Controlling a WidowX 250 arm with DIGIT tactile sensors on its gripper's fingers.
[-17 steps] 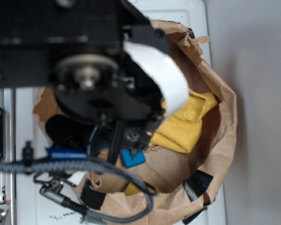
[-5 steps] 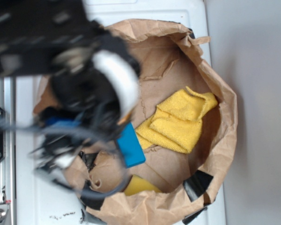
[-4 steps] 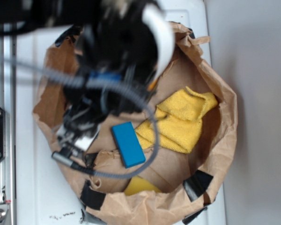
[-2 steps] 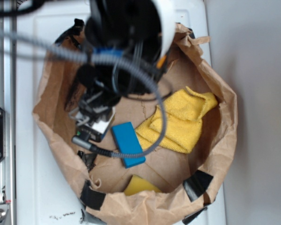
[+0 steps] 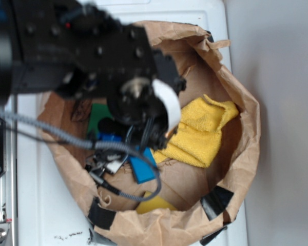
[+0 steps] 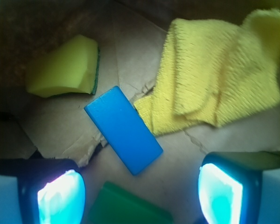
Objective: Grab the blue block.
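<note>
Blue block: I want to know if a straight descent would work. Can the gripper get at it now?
Probably yes. The blue block lies flat and uncovered between the open gripper fingers; the yellow cloth and green block crowd its edges.

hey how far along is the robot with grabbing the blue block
Done: the gripper is open and hangs above the blue block, which lies between its fingers in the wrist view.
In hand: nothing; the block lies flat on the brown paper, its edge against the yellow cloth.
Left: lower, close on the block, lift it.
</note>
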